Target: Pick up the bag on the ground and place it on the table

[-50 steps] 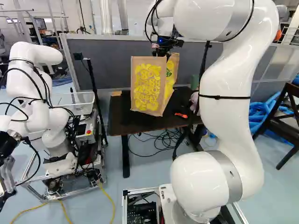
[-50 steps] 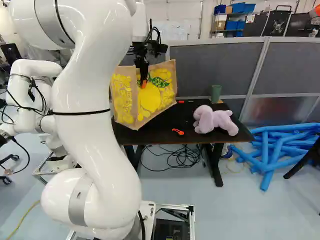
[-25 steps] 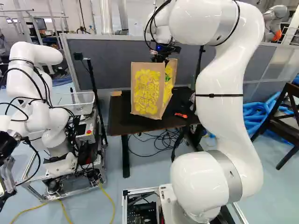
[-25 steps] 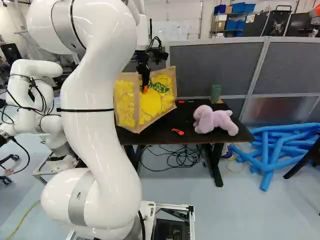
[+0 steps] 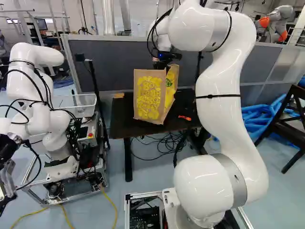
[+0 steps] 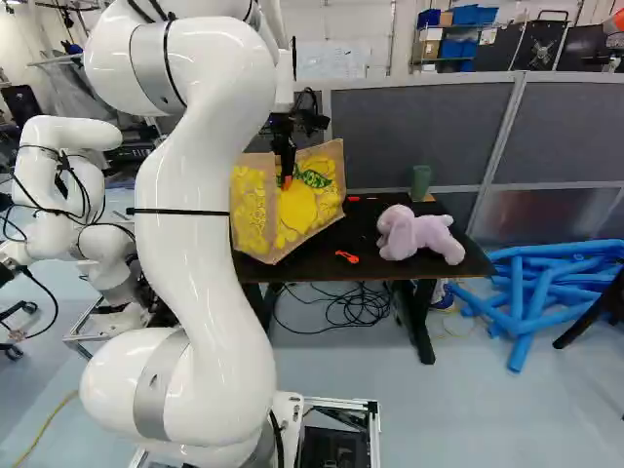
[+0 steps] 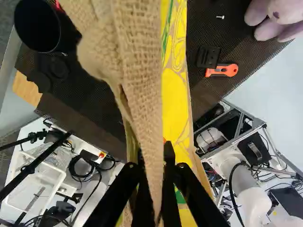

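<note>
The gripper [image 6: 286, 181], pointing down over the table [image 6: 327, 255], is shut on the burlap bag [image 6: 253, 216], whose yellow print faces the base. In the left base view the bag [image 5: 149, 98] stands upright over the table's left half; whether its bottom rests on the tabletop cannot be told. Folded burlap [image 7: 137, 71] runs between the two fingers of the gripper [image 7: 155, 168] in the wrist view, and the bag's yellow side [image 7: 175, 99] lies beside it.
On the table are a pink plush toy [image 6: 419, 234], an orange-handled tool [image 6: 347, 256] and a green cup [image 6: 421, 182]. A grey partition [image 6: 419, 132] stands behind. Another robot [image 5: 35, 100] is at the left, blue tubes [image 6: 546, 292] and a dark chair [image 5: 288, 126] at the right.
Arm and held bag have come down somewhat toward the table and shifted slightly right in the right base view. The arm's upper links have swung left in the left base view. The base has stayed still.
</note>
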Robot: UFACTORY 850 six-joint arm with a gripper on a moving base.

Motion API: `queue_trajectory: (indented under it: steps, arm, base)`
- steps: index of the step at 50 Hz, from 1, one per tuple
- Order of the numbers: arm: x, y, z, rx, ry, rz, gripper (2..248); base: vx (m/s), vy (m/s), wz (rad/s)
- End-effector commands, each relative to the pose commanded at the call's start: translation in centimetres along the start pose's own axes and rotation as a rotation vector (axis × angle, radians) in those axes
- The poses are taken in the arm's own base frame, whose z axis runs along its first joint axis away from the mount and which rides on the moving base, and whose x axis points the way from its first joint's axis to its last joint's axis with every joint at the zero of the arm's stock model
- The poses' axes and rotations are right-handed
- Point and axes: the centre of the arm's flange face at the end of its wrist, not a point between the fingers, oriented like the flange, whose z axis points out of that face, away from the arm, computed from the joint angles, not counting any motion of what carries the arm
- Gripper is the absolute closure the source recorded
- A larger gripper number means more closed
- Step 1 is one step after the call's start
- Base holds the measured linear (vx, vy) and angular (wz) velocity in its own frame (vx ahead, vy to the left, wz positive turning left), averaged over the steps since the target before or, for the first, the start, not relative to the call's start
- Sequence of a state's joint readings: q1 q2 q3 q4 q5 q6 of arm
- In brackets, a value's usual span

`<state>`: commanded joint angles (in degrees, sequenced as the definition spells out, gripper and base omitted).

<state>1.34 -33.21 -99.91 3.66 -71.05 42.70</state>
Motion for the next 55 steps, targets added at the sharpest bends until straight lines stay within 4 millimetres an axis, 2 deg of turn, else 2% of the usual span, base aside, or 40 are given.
queue_trajectory:
  steps: [55]
  arm:
    - [4.6, -3.6, 8.5, -0.015, -0.013, 0.007, 229]
  base:
    - [0.000, 0.000, 0.000]
